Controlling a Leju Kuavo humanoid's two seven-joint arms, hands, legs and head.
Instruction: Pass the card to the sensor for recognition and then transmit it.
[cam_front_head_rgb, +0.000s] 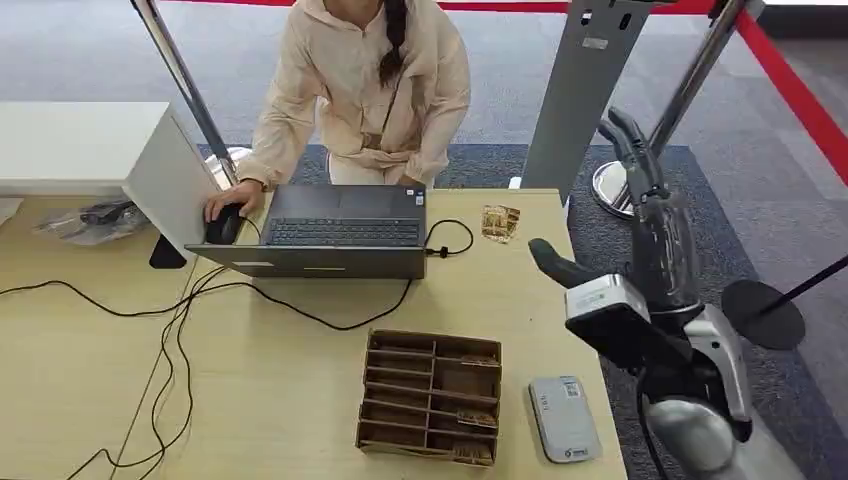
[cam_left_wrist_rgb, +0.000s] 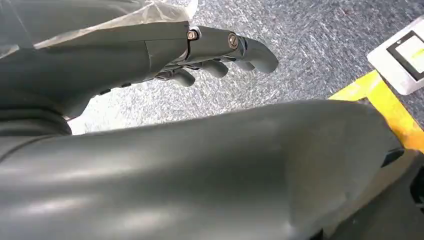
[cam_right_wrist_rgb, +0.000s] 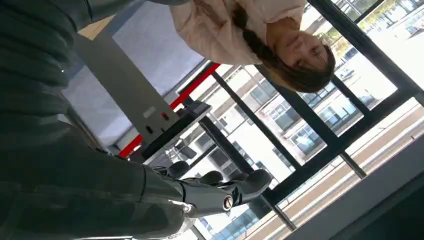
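A patterned brown card (cam_front_head_rgb: 500, 222) lies flat on the wooden table (cam_front_head_rgb: 300, 400), just right of the laptop. The grey card sensor (cam_front_head_rgb: 565, 418) lies at the table's front right corner. My right hand (cam_front_head_rgb: 645, 190) is raised beyond the table's right edge, fingers stretched out and thumb apart, holding nothing; it is to the right of the card and above it. The right wrist view has its fingers (cam_right_wrist_rgb: 225, 192) bare against windows. My left hand (cam_left_wrist_rgb: 215, 55) hangs over grey carpet with nothing in it.
A cardboard divider box (cam_front_head_rgb: 430, 395) with cards in some slots stands beside the sensor. A person (cam_front_head_rgb: 360, 90) sits behind an open laptop (cam_front_head_rgb: 335, 240), one hand on a mouse (cam_front_head_rgb: 222, 225). Black cables (cam_front_head_rgb: 170, 330) cross the table's left half. A grey post (cam_front_head_rgb: 580, 90) and stanchion bases stand beyond.
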